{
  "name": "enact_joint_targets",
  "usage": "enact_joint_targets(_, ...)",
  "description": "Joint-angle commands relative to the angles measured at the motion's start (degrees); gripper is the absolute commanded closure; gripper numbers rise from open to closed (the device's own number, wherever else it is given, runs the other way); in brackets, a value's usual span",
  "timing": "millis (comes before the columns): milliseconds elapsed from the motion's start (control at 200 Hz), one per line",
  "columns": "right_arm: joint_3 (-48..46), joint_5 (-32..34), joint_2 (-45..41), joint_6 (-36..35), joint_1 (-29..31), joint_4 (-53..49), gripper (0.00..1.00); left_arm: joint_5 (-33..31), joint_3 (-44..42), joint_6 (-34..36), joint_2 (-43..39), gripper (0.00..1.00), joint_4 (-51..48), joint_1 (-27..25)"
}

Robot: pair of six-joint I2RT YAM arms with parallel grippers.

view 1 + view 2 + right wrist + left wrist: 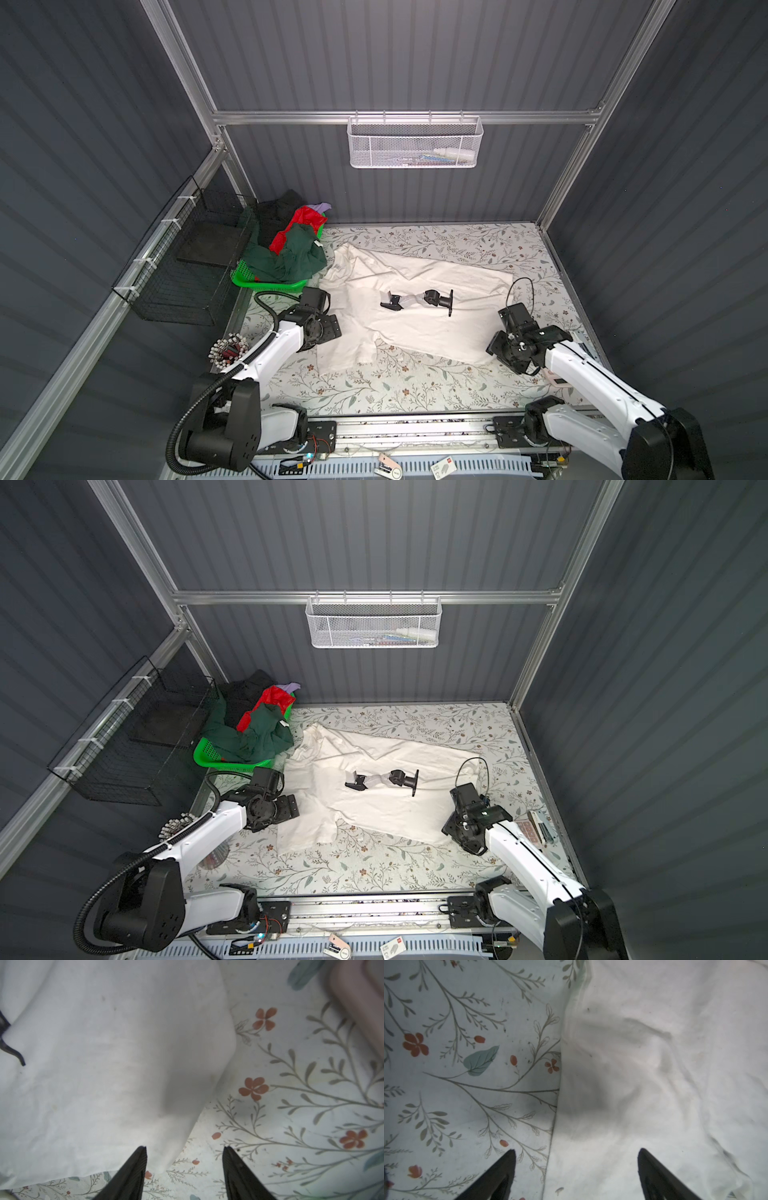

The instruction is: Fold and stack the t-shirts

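T-shirt, large cream-white cloth, lies spread; left gripper and right gripper both released, empty, straddling its opposite edges.

cream t-shirt soft matt cloth, pretty creased, table cover smooth matt floral print, a bit grubby, green basket shiny plastic, white hanging basket painted metal mesh, frame rail dull brushed metal, walls matt ribbed panels

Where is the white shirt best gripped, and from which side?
Probably grip the white shirt at its two outer edges: the left pincer on the left edge, the right pincer on the right edge, each coming low from outside. Both edges lie flat and uncovered, and each open pincer straddles one.
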Motion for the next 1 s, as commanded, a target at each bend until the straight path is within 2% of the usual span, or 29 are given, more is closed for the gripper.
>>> enact_joint_targets(0,1.1,2.7,0.9,3.8,2.8,-1.2,0.39,3.1,-2.2,-1.9,1.7,0.14,3.5,0.2)
enact_joint_targets(140,-0.4,2.5,1.8,5.0,4.3,0.5,0.43,3.8,-2.7,-1.8,4.3,0.3,5.2,0.3)
enact_joint_targets(290,-1.3,1.6,3.8,4.4,4.2,2.8,0.48,4.8,-1.4,-0.1,8.0,0.35,5.4,0.4)
enact_joint_targets(420,-0.9,2.6,6.4,3.1,4.5,3.3,0.54,5.4,-0.8,-0.1,8.9,0.75,5.4,0.4)
enact_joint_targets(475,-1.4,2.5,6.8,2.9,4.5,4.3,0.56,5.2,-0.5,0.0,8.2,0.81,5.0,0.4)
enact_joint_targets(565,-2.0,2.0,7.6,2.3,4.5,5.7,0.61,4.7,0.1,0.3,6.8,0.98,3.5,0.4)
enact_joint_targets(690,-1.8,2.3,8.7,1.0,4.6,6.4,0.78,4.3,1.7,1.3,5.4,1.0,1.2,0.4)
enact_joint_targets(760,-1.6,2.2,9.0,0.1,4.5,7.0,0.83,4.7,2.6,1.6,5.2,1.0,0.6,0.4)
enact_joint_targets(886,-1.1,2.8,9.2,-0.7,4.6,6.8,0.98,9.0,4.8,1.3,5.3,1.0,-0.3,0.4)
enact_joint_targets(991,-0.8,3.3,8.6,-1.3,4.5,6.1,1.0,10.9,7.6,1.1,4.2,1.0,-1.8,0.4)
